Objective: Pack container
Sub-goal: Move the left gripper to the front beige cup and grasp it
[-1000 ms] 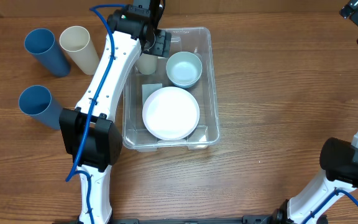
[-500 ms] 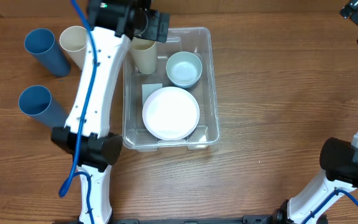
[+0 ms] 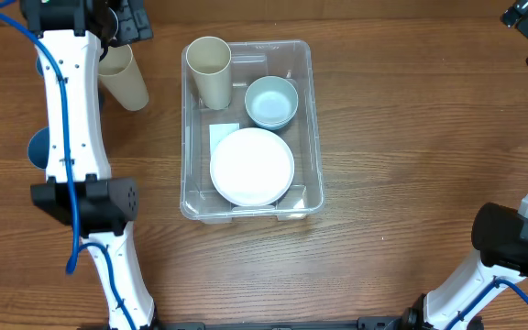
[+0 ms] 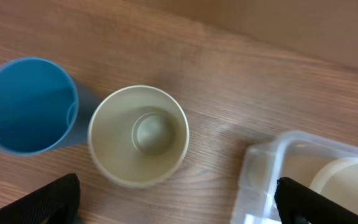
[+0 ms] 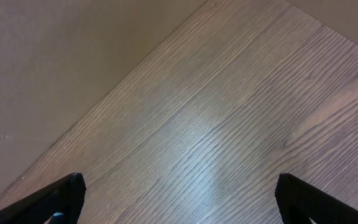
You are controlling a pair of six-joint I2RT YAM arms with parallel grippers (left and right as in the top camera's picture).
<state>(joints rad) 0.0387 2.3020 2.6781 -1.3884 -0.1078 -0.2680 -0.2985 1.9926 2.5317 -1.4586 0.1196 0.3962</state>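
Observation:
The clear container (image 3: 312,119) sits mid-table and holds a cream cup (image 3: 209,71), a pale blue bowl (image 3: 271,101) and a white plate (image 3: 252,166); its corner shows in the left wrist view (image 4: 278,168). My left gripper (image 3: 125,20) is open and empty at the far left, above a second cream cup (image 3: 126,81). That cup (image 4: 138,135) stands upright in the left wrist view beside a blue cup (image 4: 27,106). My right gripper (image 5: 179,214) is open and empty over bare wood at the far right.
Another blue cup (image 3: 42,148) shows partly behind my left arm (image 3: 71,119) at the left. The right arm's base (image 3: 511,240) stands at the lower right.
My left gripper has let go of the cream cup in the container's back left corner and swung left to the cups outside it. The right arm has not moved.

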